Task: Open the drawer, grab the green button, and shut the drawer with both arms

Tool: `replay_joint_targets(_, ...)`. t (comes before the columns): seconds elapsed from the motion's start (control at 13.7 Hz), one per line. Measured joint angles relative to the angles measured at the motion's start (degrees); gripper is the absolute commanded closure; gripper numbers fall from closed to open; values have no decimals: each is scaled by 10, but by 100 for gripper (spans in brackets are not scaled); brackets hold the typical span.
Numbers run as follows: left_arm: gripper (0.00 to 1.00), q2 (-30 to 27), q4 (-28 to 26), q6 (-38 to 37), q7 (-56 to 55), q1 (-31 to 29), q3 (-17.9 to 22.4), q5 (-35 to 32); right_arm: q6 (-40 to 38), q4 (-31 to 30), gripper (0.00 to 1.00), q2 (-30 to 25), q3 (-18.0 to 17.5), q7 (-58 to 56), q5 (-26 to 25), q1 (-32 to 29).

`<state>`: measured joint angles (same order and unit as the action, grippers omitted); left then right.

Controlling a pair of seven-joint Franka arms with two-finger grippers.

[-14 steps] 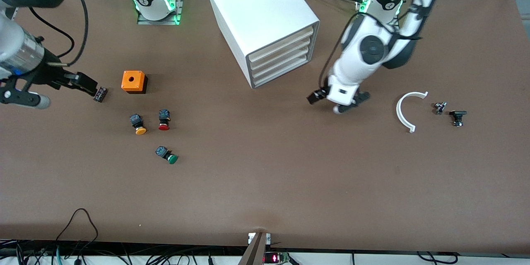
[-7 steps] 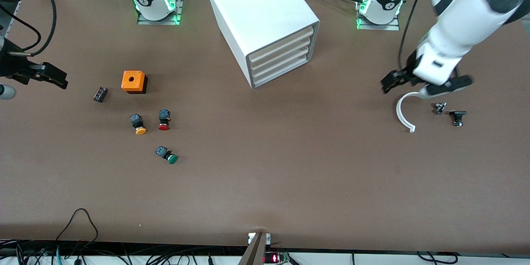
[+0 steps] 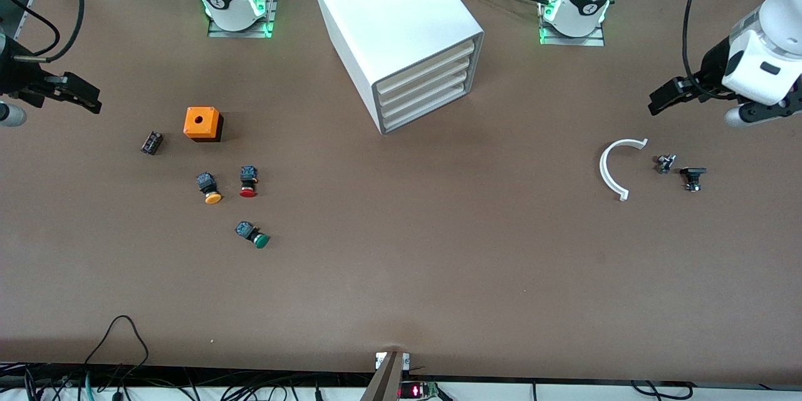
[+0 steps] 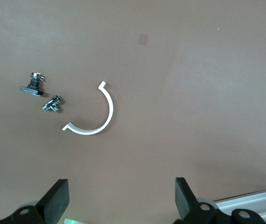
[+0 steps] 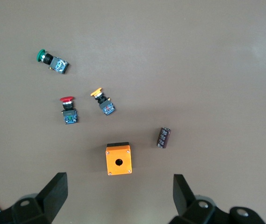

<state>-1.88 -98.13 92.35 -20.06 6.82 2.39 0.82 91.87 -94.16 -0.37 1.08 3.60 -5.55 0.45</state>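
Swinging clear of the table's middle, the left gripper (image 3: pixel 714 103) had travelled within a second from just in front of the cabinet (image 3: pixel 401 37) to the upper right of the frame, over bare table near the white curved piece (image 3: pixel 611 169) and the small metal fittings (image 3: pixel 665 163). Over the same second the right gripper (image 3: pixel 53 97) pulled back from the small dark component (image 3: pixel 151 142) to the upper left edge of the frame. Both claws stood wide open and empty, as the wrist views confirmed.

All four drawer fronts sat flush in the cabinet, including the drawer (image 3: pixel 421 75) named in the task, so the closing step appeared done and both arms seemed to be retiring to wait.

Out on the table lay the button (image 3: pixel 252 235) with the green cap, resting on its side in the lower left part of the frame, nearer the front camera than the yellow-capped button (image 3: pixel 208 188), the red-capped button (image 3: pixel 248 181) and the orange box (image 3: pixel 202 123). It lay well apart from both claws, though closer to the right gripper, whose wrist view also showed it.
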Motion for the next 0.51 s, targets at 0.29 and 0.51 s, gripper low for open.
replay_joint_targets(0.29,0,28,41,-21,-2,4,-19,0,10,-31,0,-19,14,-10,19,0)
replay_joint_targets(0.51,0,29,44,-24,-2,3,-17,0,26,-66,0,-35,36,-36,22,-1)
